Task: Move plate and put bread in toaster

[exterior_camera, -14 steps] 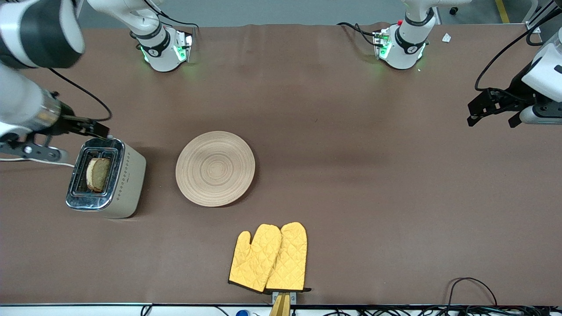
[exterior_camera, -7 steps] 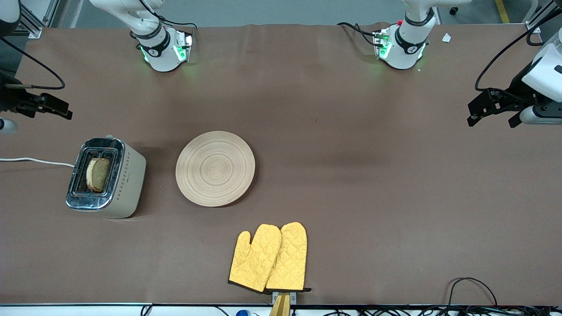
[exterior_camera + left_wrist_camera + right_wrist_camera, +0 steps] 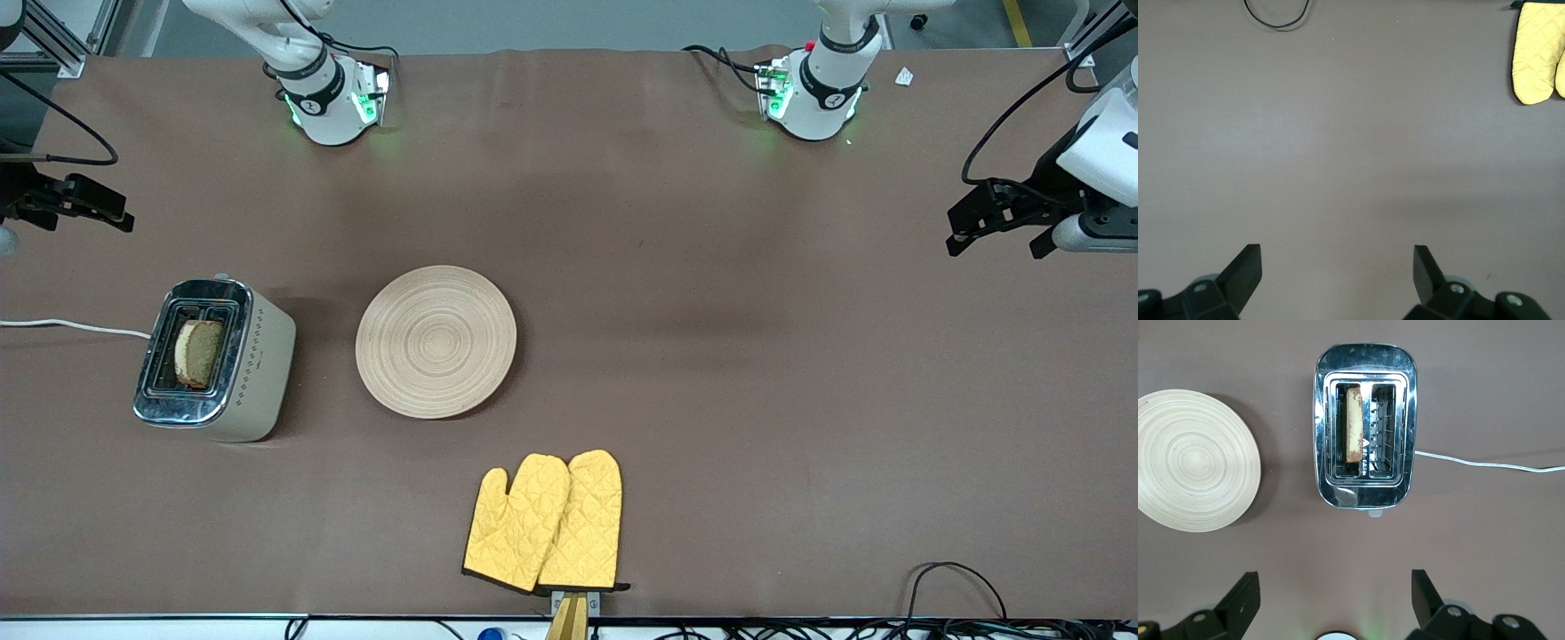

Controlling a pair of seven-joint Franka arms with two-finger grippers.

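The toaster point(image 3: 263, 363) stands toward the right arm's end of the table. The bread point(image 3: 197, 353) stands upright in one of its slots, its top sticking out. The empty plate point(image 3: 436, 341) lies beside the toaster, toward the table's middle. My right gripper point(image 3: 84, 203) is open and empty, up in the air at the table's edge by the right arm's end. The right wrist view shows the toaster point(image 3: 1365, 427), the bread point(image 3: 1353, 423) and the plate point(image 3: 1195, 460) below the gripper point(image 3: 1335, 593). My left gripper point(image 3: 994, 233) waits open over the left arm's end; it shows in the left wrist view point(image 3: 1337, 267) over bare table.
A pair of yellow oven mitts point(image 3: 544, 523) lies near the front edge, nearer to the front camera than the plate; it also shows in the left wrist view point(image 3: 1538, 53). The toaster's white cord point(image 3: 71, 326) runs off the table's end. A black cable point(image 3: 956, 578) loops at the front edge.
My right gripper has pulled away from high above the table near the toaster, out to the table's edge at the right arm's end. The bread stays in the slot. The left arm has not moved.
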